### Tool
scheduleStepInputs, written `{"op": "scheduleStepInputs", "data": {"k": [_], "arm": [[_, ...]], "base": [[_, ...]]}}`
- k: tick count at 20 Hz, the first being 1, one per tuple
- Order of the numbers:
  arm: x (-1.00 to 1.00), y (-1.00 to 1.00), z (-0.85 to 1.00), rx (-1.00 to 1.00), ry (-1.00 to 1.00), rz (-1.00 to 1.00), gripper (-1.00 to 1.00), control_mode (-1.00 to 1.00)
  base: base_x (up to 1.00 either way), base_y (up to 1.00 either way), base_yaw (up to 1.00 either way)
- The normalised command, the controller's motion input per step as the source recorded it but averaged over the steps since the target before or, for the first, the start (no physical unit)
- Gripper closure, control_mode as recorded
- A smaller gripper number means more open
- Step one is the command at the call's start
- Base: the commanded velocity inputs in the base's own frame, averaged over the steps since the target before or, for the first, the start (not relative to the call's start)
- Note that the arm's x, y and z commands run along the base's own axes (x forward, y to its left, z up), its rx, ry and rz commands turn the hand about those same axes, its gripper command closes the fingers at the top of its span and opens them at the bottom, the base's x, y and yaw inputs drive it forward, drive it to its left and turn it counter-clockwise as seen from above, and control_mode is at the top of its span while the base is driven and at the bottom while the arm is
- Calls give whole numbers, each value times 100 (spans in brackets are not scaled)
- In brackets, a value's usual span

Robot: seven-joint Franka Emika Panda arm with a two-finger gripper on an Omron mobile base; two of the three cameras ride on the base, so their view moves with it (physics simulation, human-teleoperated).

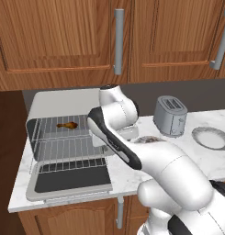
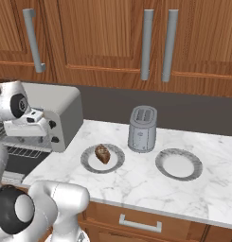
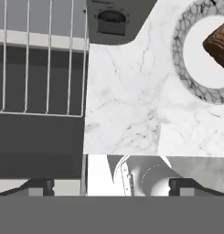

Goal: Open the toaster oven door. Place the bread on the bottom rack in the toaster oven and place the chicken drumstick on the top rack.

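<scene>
The small brown wedge of bread w/ darker crust (image 2: 102, 153) sits on a round white plate w/ grey speckled rim (image 2: 88, 165), mid-desk toward the front edge, just right of the big light-grey toaster oven w/ rounded top (image 1: 63, 102) at the left end of the white marble desk (image 2: 146, 189). I'd judge the bread light, a bit soft, crumbly: easy to crush, not slippery. Best to take it across its narrow sides, gentle squeeze, from above so the plate rim doesn't get in the way. The orange-brown chicken drumstick (image 1: 68, 125) already lies on the upper silver wire rack (image 1: 52, 131), toward the back of the oven cavity; looks done, so bread is what's left. The grey-framed door w/ dark glass window (image 1: 70, 180) is dropped flat at the desk's front-left corner, and the lower silver wire rack (image 1: 72, 161) sticks out over it, free to load. My end effector (image 3: 111, 185) hangs above the desk btwn oven and plate, fingers spread wide, holding nothing, touching nothing; in the hand view the bread is off to the upper right, so it's near but not under me. A small grey two-slot toaster (image 2: 142, 128) and a second empty speckled plate (image 2: 179, 164) stand further right, well apart.
</scene>
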Motion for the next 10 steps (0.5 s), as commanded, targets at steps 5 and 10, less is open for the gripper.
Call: {"op": "scheduleStepInputs", "data": {"k": [5,10], "arm": [[0,-100,24,-1,8,1,-100,-100],[2,-100,0,0,8,0,-100,-100]], "base": [[0,0,0],[0,0,0]]}}
